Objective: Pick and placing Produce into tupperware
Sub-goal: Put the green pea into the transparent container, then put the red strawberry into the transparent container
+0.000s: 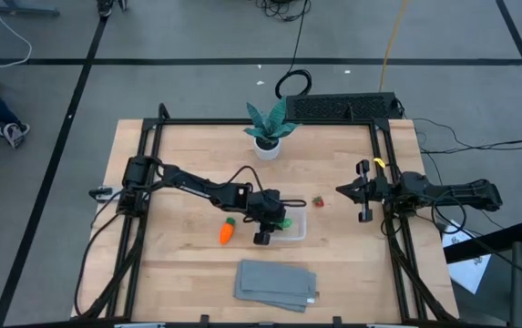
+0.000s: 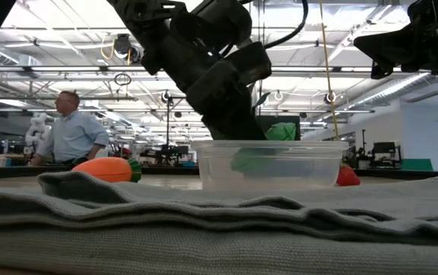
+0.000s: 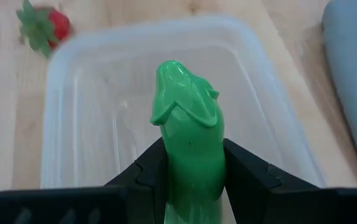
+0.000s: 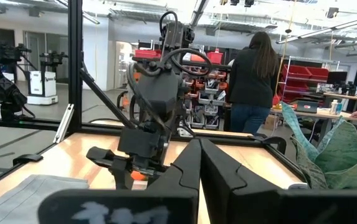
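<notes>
My left gripper (image 1: pixel 272 221) (image 3: pixel 190 155) is over the clear tupperware (image 1: pixel 295 228) (image 2: pixel 268 164) (image 3: pixel 78 93) and shut on the green pod (image 1: pixel 284 221) (image 3: pixel 187 118). In the low view the pod (image 2: pixel 261 159) shows through the container's wall. The orange carrot (image 1: pixel 227 233) (image 2: pixel 108 169) lies on its side on the table, left of the container. The red berry (image 1: pixel 317 201) (image 2: pixel 347 176) (image 3: pixel 50 26) lies past the container's far right corner. My right gripper (image 1: pixel 344 191) (image 4: pixel 198 155) waits, shut, at the table's right side. My left gripper pinches the green pod between its two fingers (image 3: pixel 147 171), on the pod's rear part (image 3: pixel 190 168). The fingers slant down from the table's left and lie along the pod. Its free tip (image 3: pixel 172 68) points ahead over the tupperware's floor. Whether it touches the floor cannot be told.
A grey folded cloth (image 1: pixel 276 284) (image 2: pixel 203 221) (image 3: pixel 352 93) lies near the table's near edge, just in front of the container. A teal-leaved plant in a white pot (image 1: pixel 268 129) stands at the far edge. People (image 2: pixel 73 134) stand in the room beyond.
</notes>
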